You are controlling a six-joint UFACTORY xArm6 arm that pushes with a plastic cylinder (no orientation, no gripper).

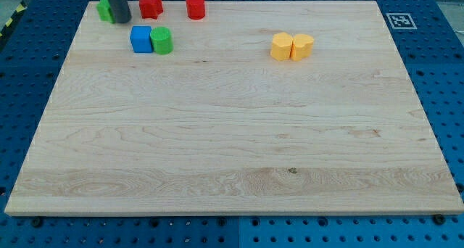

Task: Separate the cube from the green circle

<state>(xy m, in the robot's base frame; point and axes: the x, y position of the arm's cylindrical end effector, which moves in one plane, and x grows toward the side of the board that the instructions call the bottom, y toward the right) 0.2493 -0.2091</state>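
Observation:
A blue cube sits near the view's top left on the wooden board. A green circle block touches its right side. My tip is above and to the left of the cube, a short gap away. The rod stands in front of another green block, partly hiding it, with a bit of blue showing behind the rod.
A red block and a red cylinder-like block sit along the top edge. Two yellow blocks touch each other right of centre. A marker tag lies off the board's top right corner.

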